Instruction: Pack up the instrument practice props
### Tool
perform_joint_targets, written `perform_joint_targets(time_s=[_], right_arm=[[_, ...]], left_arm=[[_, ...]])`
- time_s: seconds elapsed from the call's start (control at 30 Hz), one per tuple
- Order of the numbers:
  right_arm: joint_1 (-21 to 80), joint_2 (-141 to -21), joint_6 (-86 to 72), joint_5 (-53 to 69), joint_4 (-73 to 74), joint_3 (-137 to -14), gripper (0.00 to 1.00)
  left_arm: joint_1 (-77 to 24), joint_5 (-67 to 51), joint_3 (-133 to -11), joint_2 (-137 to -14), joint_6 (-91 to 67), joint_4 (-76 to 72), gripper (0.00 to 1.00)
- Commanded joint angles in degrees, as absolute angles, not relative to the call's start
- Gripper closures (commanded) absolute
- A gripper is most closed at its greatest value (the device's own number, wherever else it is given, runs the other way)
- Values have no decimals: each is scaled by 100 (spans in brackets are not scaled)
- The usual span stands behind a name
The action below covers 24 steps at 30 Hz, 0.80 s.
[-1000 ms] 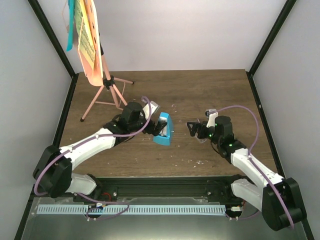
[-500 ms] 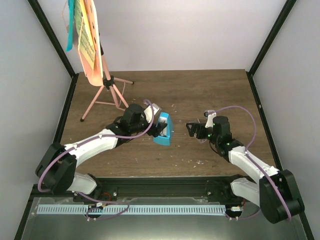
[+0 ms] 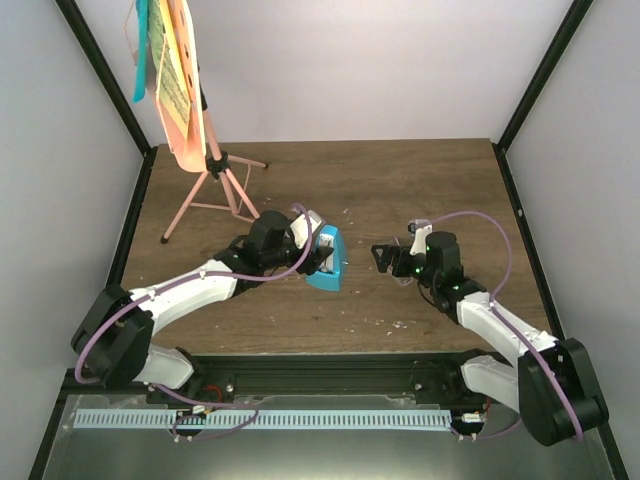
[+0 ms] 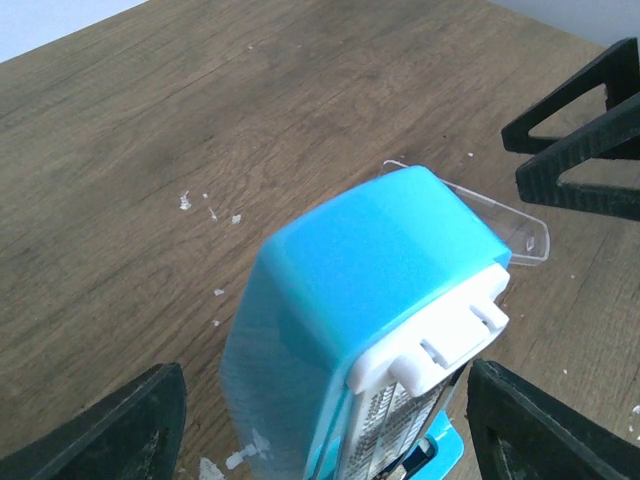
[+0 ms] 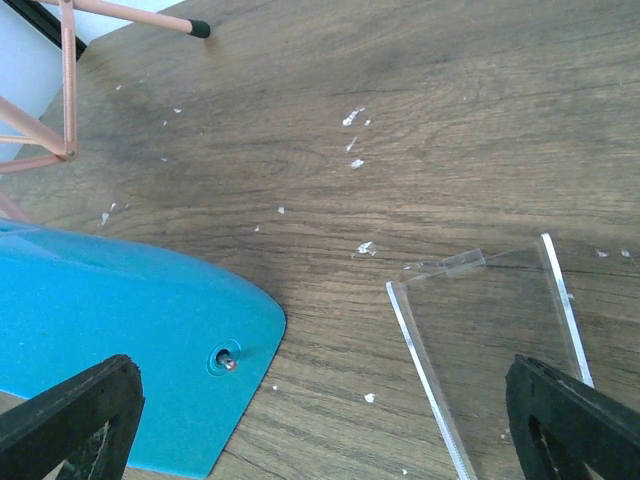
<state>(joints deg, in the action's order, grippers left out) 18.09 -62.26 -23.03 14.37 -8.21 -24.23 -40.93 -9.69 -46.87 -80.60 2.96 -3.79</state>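
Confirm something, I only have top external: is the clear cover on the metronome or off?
Observer: Off. Right wrist shows the clear cover lying flat on the table, apart from the metronome.
Operator: Left pincer clamped on the metronome?
Observer: No. Left wrist shows its fingers flanking the blue body, bare table between one finger and it.
Operator: Right pincer?
Observer: Open, the cover lying on the table below its fingers.

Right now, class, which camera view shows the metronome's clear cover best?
The right wrist view: the clear cover lies flat on the table, large and close, apart from the blue metronome. The left wrist view shows only a strip behind the metronome; the top view barely shows it.
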Motion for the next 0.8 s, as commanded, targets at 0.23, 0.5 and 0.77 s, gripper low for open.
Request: perform_joint_targets(time_s=[0.23,0.5,0.77], right_arm=[[1756,-5955,-2317,1410,-778,-2488,0],[1751,-5912,-2314,1443,-741,-2488,0],[1750,-5848,-2329,1417,-714,-2467,0]], left_arm=[[-4145,-826,-4671,-8016,410,-475,25],[-4173,-801,-4711,-7989,439,-389,31],[-4207,-801,-4711,-7982,448,-369,35]])
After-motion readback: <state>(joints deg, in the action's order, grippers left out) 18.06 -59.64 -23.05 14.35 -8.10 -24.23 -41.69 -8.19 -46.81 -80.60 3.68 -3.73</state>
